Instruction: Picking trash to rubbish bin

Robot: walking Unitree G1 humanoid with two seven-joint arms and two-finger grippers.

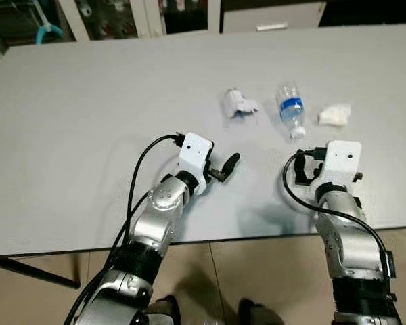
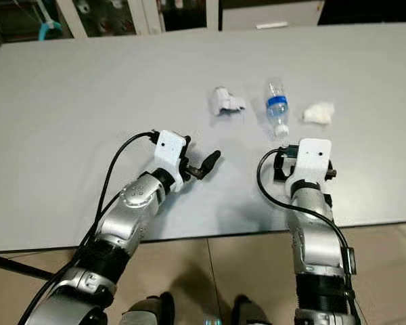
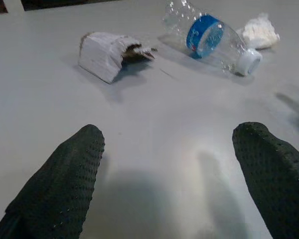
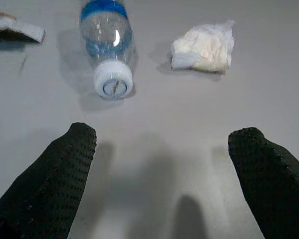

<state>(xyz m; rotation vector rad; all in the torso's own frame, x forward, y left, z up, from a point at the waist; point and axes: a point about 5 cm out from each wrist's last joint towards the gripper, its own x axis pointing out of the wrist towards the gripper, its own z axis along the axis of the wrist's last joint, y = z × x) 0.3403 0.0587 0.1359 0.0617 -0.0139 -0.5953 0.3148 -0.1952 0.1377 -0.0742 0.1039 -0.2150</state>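
I've got both arms out over the grey worktop (image 1: 88,135), near its front edge. My left tool (image 3: 169,174) has its fingers spread wide, nothing between them, hovering just above the surface and aimed toward the trash. My right tool (image 4: 164,179) is the same: fingers apart, empty, low over the surface.

Three trash items lie in a row ahead of me, all on the worktop, none touched. The torn white paper carton (image 1: 238,103) is the leftmost, lying on its side. The clear plastic bottle (image 1: 291,108) with a blue label lies flat in the middle, white cap toward me. The crumpled white tissue (image 1: 335,114) is on the right, just beside the bottle.

From the right wrist, the bottle cap (image 4: 112,79) sits just ahead of the left-hand finger, with the tissue well apart to the other side. The bottle is nearest the right tool.

Beige tile floor (image 1: 257,277) under the worktop edge.
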